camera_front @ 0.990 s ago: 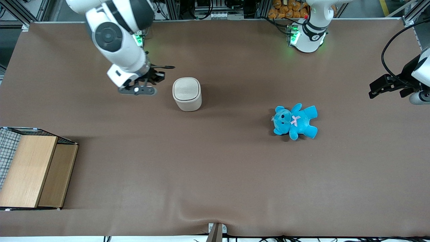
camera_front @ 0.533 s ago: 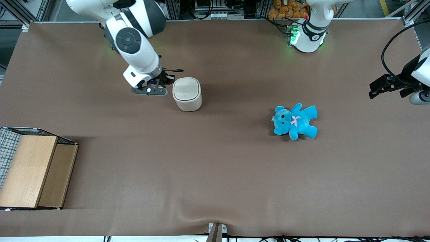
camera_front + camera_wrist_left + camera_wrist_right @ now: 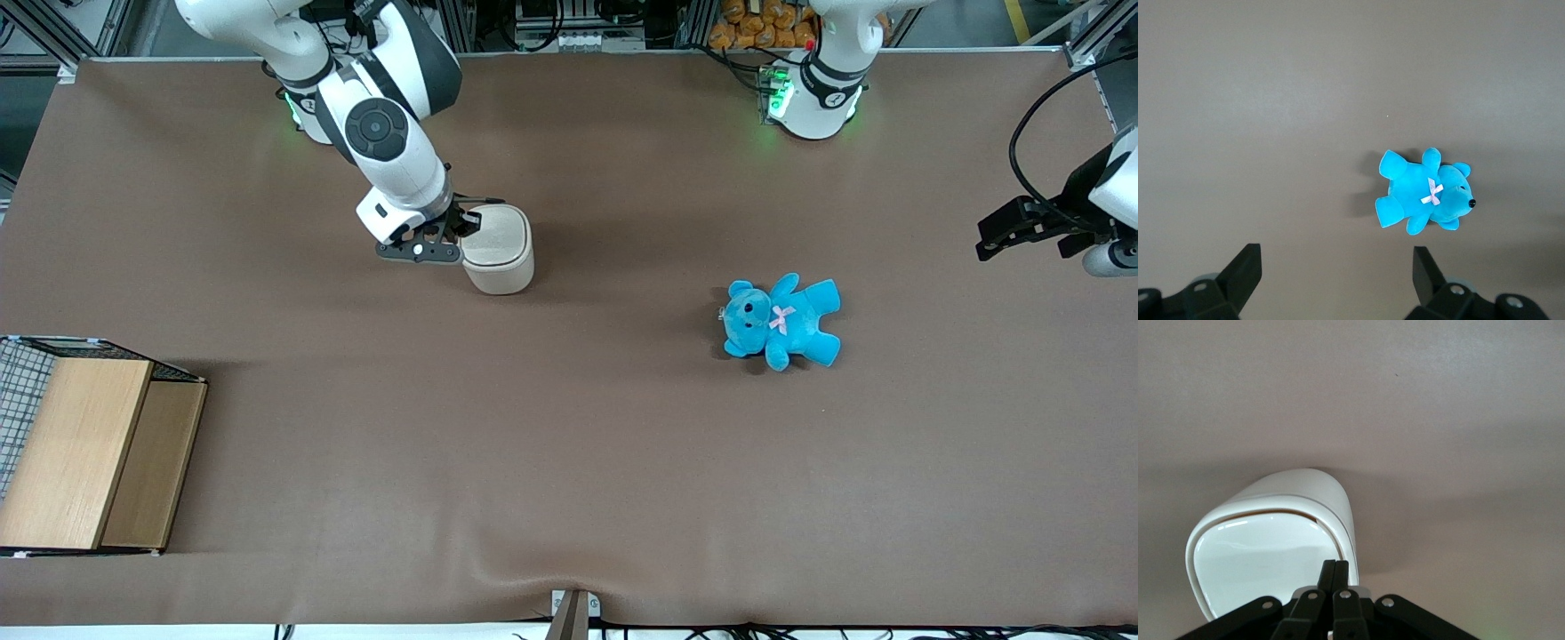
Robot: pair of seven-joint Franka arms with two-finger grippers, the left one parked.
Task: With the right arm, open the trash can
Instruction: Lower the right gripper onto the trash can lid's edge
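On the brown table cloth (image 3: pixel 569 462) you have the small cream-white rounded-square plastic trash can (image 3: pixel 498 249) standing upright, farther from the front camera than the blue plush teddy bear (image 3: pixel 781 320) and well apart from it, toward the working arm's end. Your glossy white right arm (image 3: pixel 391 151) reaches down so that its dark grey two-finger gripper (image 3: pixel 455 233) sits at the rim of the can on the working arm's side, over the lid edge. From the right wrist view you see the gripper (image 3: pixel 1335 577) with its fingers pressed together, jaws narrow, holding nothing, right at the lid's edge, where a thin tan gap shows under the lid (image 3: pixel 1268 560). The wooden box with wire mesh (image 3: pixel 80 449) lies near the front camera at the working arm's end
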